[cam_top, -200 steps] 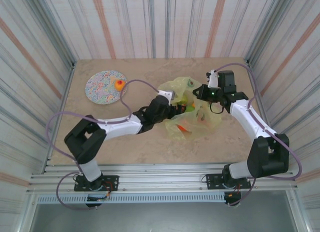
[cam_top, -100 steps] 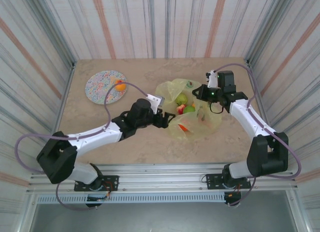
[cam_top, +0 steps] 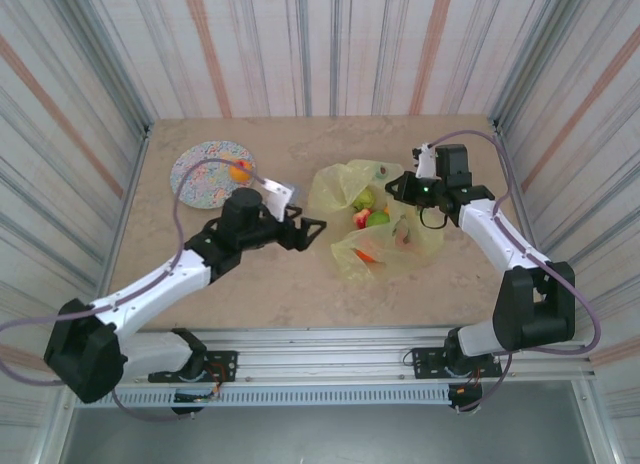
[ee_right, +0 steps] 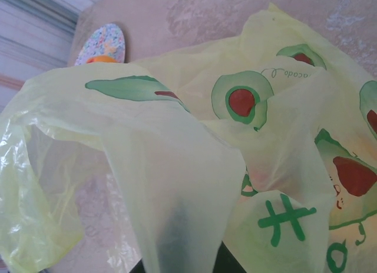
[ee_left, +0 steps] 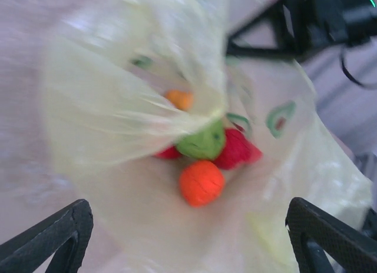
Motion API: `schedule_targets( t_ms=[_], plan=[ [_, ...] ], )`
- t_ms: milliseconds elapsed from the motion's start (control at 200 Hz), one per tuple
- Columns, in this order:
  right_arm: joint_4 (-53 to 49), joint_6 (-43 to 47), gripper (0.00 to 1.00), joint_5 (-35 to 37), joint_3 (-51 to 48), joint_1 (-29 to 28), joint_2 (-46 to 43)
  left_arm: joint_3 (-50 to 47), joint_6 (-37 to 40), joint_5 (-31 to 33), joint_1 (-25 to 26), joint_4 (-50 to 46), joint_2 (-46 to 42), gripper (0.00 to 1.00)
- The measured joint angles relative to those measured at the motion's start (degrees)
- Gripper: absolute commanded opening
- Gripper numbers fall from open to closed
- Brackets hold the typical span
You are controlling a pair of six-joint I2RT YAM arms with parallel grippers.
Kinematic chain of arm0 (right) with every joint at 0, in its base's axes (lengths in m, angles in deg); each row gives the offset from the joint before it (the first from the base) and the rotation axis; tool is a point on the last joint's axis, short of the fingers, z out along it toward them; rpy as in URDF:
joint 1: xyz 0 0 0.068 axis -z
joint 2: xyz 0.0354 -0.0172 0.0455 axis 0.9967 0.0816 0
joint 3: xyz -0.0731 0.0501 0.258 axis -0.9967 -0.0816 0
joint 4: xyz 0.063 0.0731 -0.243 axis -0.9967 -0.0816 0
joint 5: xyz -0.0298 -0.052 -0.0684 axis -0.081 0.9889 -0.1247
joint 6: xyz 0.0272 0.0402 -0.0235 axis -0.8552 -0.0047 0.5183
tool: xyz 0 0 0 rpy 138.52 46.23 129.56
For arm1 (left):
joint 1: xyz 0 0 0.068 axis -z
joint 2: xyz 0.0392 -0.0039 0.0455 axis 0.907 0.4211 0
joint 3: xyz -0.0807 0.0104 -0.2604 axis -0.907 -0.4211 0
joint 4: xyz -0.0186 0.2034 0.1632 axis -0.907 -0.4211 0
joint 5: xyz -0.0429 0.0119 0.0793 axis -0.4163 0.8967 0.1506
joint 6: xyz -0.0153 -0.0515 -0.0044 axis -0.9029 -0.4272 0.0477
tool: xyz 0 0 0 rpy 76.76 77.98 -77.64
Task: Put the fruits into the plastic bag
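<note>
Most fruits point(ee_left: 202, 183) in plastic bag point(cam_top: 400, 246), one orange fruit point(cam_top: 240, 170) on plate point(cam_top: 200, 179).
left gripper point(cam_top: 314, 231) spread wide, empty, beside bag; right gripper point(cam_top: 397, 187) pinched on bag rim.

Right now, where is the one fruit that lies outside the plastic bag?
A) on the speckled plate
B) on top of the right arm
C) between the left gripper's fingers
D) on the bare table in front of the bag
A: the yellow-orange fruit sits at the right edge of the speckled plate, while the left gripper hangs open and empty beside the plastic bag.
</note>
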Motion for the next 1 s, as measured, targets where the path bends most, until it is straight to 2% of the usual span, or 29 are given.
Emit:
schedule_targets(
  t_ms=[220,421,561,741,997],
  plan=[
    [0.50,0.00,0.01,-0.46,-0.02,0.00,0.00,-0.15,-4.79,11.69,-10.91,-2.12,-1.70,0.93],
    [0.63,-0.02,0.01,-0.87,-0.33,0.00,0.00,-0.02,-6.01,18.08,-18.08,-1.25,1.97,0.93],
    [0.66,-0.02,0.02,-0.85,-0.37,0.00,-0.02,4.55,-5.75,21.29,-21.64,-2.89,10.80,0.93],
    [0.55,0.00,0.02,-0.85,-0.37,0.00,-0.13,15.32,-4.52,23.28,-25.35,-7.04,23.96,0.92],
    [0.39,0.02,0.02,-0.85,-0.37,0.00,-0.46,32.39,-0.39,23.82,-26.80,-15.85,39.04,0.94]
  ],
)
